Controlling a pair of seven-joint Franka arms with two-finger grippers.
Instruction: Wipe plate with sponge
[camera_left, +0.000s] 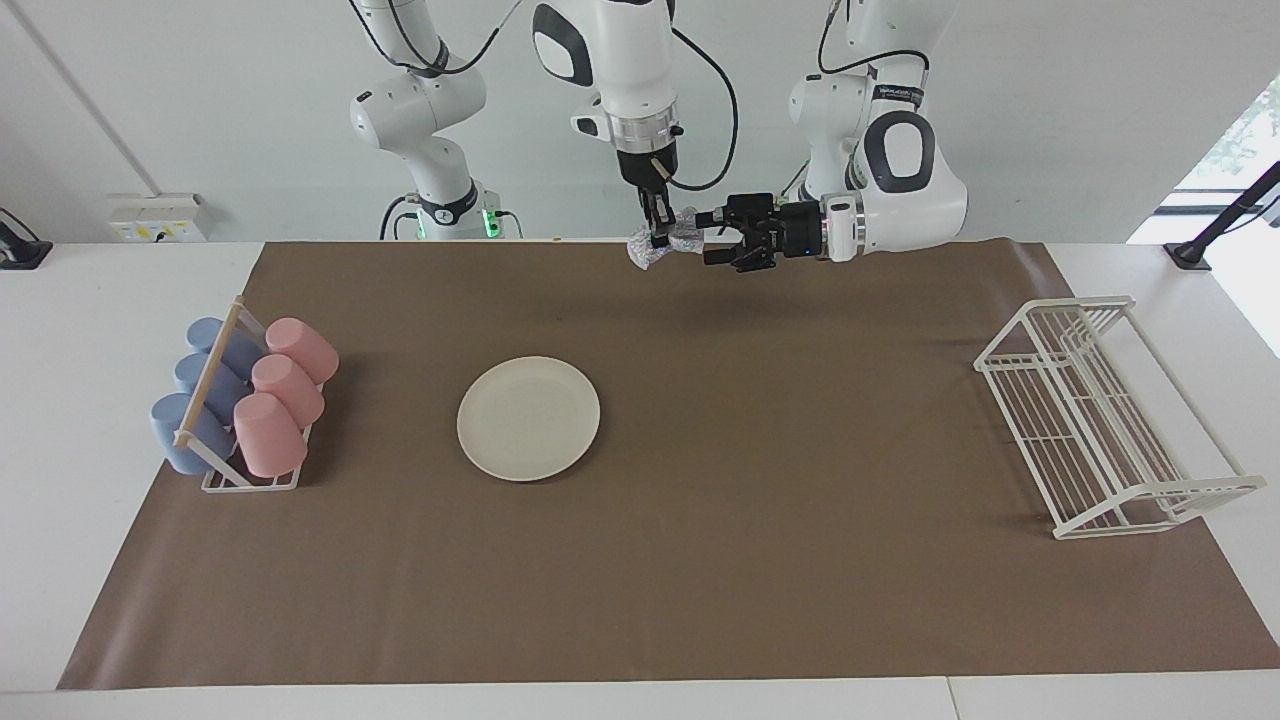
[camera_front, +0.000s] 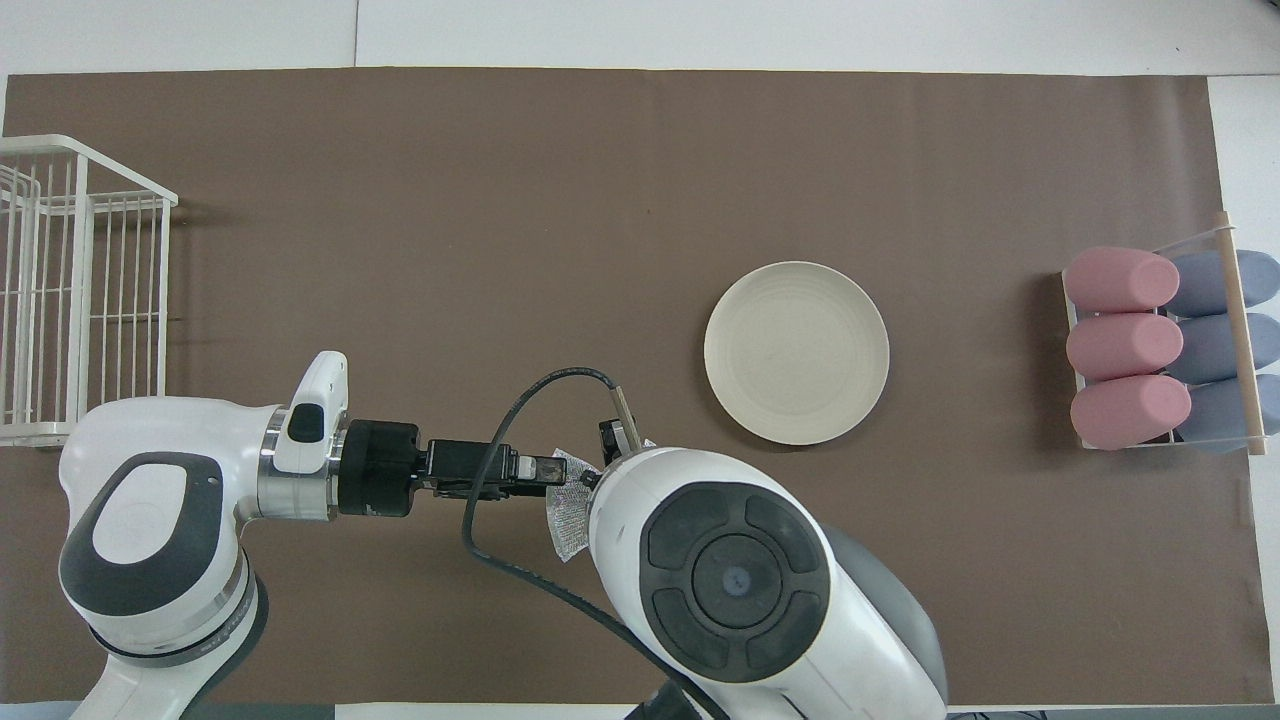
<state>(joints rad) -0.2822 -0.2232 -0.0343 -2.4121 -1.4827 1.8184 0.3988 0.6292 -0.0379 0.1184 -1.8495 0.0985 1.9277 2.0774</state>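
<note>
My right claw (camera_left: 657, 235) pinches the one sponge (camera_left: 668, 243) at top centre; my left claw (camera_left: 722, 238) spreads around its edge. One plate (camera_left: 528, 417) lies mid-frame on the worktop (camera_left: 700, 560), beside three pink cups (camera_left: 283, 395) and three blue cups (camera_left: 195, 390).

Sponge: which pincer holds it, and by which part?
The right pincer pinches the sponge at its middle; the left pincer is at its free end.

You are seeing the plate (camera_left: 528, 418) lying mid-mat (camera_left: 700, 560), the cup rack (camera_left: 245, 405) sitting toward the right arm's end, the wire rack (camera_left: 1100, 420) standing toward the left arm's end.
</note>
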